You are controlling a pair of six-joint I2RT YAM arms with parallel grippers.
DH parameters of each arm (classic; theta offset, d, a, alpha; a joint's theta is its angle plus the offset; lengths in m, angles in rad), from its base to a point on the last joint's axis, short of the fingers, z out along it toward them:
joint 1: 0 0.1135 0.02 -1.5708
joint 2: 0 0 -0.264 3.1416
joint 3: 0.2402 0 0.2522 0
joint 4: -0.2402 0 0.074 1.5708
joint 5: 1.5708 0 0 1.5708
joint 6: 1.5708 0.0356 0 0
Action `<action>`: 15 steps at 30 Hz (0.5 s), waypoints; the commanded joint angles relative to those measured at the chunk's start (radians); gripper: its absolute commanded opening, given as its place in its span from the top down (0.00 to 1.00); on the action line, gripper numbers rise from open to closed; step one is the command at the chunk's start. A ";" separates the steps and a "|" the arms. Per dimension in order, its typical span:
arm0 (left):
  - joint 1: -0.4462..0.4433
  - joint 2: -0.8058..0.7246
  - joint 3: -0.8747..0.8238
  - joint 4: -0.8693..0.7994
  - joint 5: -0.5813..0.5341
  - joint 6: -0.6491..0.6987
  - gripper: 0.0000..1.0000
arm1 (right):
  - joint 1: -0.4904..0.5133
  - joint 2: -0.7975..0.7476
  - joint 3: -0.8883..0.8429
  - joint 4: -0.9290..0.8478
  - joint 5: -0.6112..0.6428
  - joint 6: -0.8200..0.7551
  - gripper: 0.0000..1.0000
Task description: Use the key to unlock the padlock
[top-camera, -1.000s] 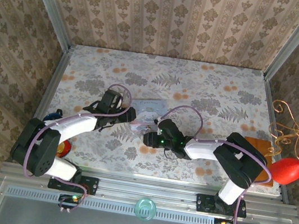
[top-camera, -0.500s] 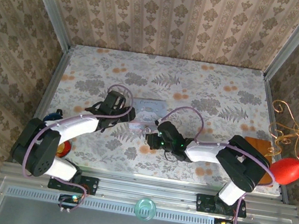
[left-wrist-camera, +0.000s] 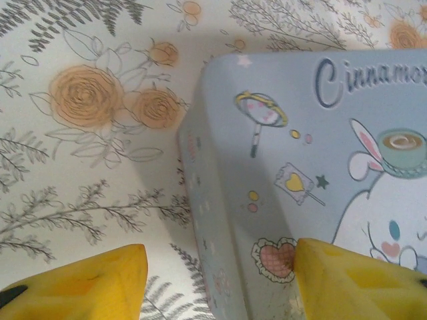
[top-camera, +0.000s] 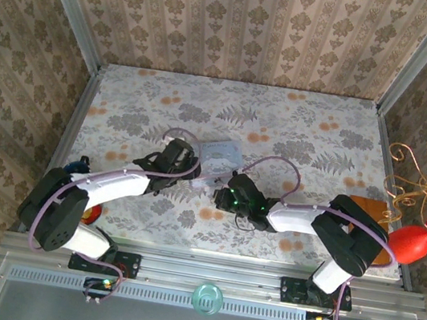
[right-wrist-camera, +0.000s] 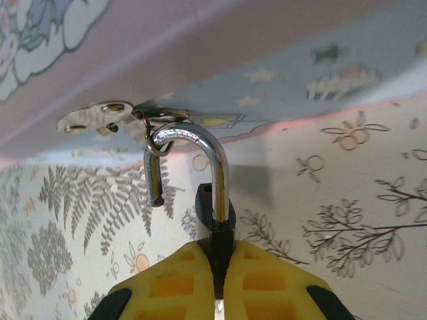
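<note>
From above, the left arm reaches in from the left, and its pincer is at the near left corner of a pale blue tin box lying mid-surface. The right arm comes from the right, with its pincer just in front of the box's near edge. The padlock is too small to make out from here.

In the left wrist view, the two yellow fingers stand apart. One is over the floral surface. The other is on the box's printed top, so the box's edge runs between them. I cannot tell whether they press on it.

In the right wrist view, the yellow fingers are together, clamped on the dark body of the padlock, which is held upright just off the box's edge. Its silvery shackle arches up through a small ring at the box's edge. The shackle's shorter leg ends free beside the body. A flat metal tab lies by the ring, and I cannot tell what it is.
</note>
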 commanded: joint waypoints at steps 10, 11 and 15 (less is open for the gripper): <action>-0.149 0.091 -0.059 -0.165 -0.047 -0.100 0.41 | -0.055 -0.049 -0.036 0.044 0.155 0.237 1.00; -0.158 0.093 -0.062 -0.148 -0.046 -0.099 0.41 | -0.055 -0.047 -0.030 0.040 0.158 0.241 1.00; -0.203 0.122 -0.043 -0.136 -0.060 -0.096 0.40 | -0.064 -0.032 0.002 0.014 0.161 0.260 0.98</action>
